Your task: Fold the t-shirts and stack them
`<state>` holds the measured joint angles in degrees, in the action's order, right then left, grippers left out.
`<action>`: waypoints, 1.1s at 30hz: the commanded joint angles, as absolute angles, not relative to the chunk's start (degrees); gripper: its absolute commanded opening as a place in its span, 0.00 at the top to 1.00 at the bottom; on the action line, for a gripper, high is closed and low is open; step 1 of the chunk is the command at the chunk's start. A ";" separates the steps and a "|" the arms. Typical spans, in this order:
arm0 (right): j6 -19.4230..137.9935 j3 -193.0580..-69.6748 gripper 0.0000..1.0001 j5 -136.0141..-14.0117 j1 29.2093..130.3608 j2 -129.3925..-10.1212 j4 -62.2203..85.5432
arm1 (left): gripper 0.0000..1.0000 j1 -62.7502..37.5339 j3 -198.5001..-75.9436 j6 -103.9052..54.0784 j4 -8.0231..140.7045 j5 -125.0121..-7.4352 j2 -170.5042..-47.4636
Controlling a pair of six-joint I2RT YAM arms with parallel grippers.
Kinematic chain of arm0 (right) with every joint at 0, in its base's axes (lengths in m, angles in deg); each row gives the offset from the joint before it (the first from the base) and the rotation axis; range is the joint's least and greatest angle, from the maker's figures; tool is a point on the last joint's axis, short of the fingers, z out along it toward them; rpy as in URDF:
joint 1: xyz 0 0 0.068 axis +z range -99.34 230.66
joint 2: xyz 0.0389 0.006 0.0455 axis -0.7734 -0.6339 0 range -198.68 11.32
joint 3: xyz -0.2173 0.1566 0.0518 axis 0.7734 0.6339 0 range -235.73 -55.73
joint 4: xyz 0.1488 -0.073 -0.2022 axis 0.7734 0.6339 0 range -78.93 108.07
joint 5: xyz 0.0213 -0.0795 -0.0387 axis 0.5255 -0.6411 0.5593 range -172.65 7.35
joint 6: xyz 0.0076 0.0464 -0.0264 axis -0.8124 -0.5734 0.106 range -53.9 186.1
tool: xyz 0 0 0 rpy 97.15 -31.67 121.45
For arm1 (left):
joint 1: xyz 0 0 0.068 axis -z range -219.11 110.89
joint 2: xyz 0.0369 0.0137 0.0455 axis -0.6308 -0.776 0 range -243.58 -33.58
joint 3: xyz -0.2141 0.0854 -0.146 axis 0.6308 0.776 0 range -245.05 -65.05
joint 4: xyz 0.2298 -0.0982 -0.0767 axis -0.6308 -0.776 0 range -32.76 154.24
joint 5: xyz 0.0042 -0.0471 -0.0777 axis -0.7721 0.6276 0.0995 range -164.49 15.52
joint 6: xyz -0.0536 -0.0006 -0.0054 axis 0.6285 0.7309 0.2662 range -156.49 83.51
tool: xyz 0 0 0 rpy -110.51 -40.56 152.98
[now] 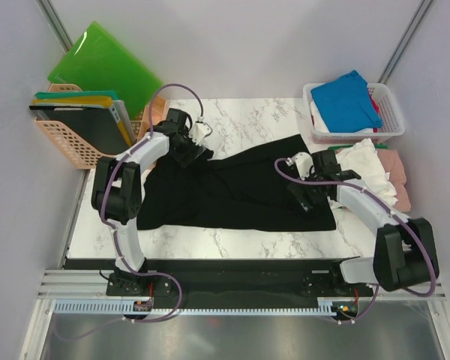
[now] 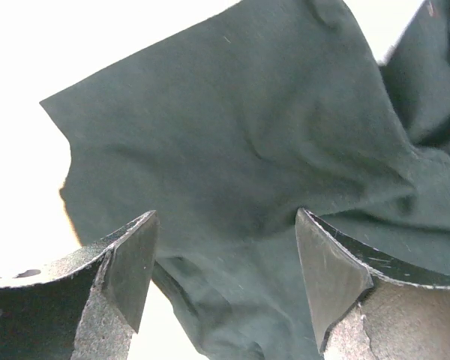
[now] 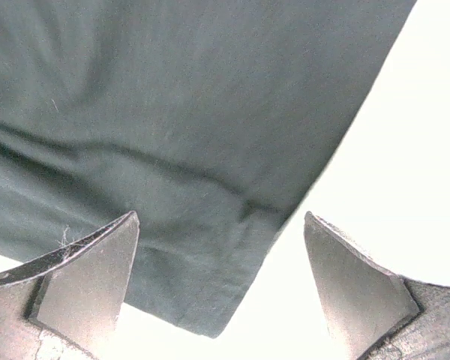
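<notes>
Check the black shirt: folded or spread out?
Spread out: the black t-shirt lies wide and wrinkled across the marble table, with no neat fold visible.

The left arm (image 1: 139,151) and right arm (image 1: 364,206) have white links and bulky black joints, each trailing a purple cable (image 1: 172,87). The left gripper (image 2: 225,232) has dark, rough, wedge-shaped fingers (image 2: 127,270).

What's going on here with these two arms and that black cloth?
Two robot arms are working on a black t-shirt spread on the marble table. The left gripper hangs open over its far left part, the right gripper open over a right-hand corner; neither holds the cloth. More wait at right: a blue shirt in a white basket, a white shirt and a pink shirt beside it.
</notes>
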<state>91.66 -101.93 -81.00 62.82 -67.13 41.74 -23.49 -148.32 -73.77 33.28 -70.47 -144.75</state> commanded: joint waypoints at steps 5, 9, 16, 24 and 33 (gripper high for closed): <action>87.81 -109.93 0.02 -75.18 62.87 -57.30 33.74 | 0.20 -23.55 -152.69 -69.63 36.29 -71.93 -140.74; 86.68 -119.35 0.02 -74.84 61.91 -66.26 36.29 | 0.19 -23.55 -148.03 -68.93 36.02 -74.13 -132.65; 81.83 -136.57 0.02 -68.24 59.62 -90.05 42.44 | 0.18 -26.09 -138.71 -68.40 38.13 -77.74 -116.91; 78.76 -158.11 0.05 -71.39 57.34 -108.19 44.82 | 0.16 -30.93 -133.09 -68.04 35.32 -75.98 -104.08; 75.86 -169.63 0.07 -84.14 57.78 -120.49 44.64 | 0.15 -31.29 -129.21 -67.87 33.83 -75.72 -98.70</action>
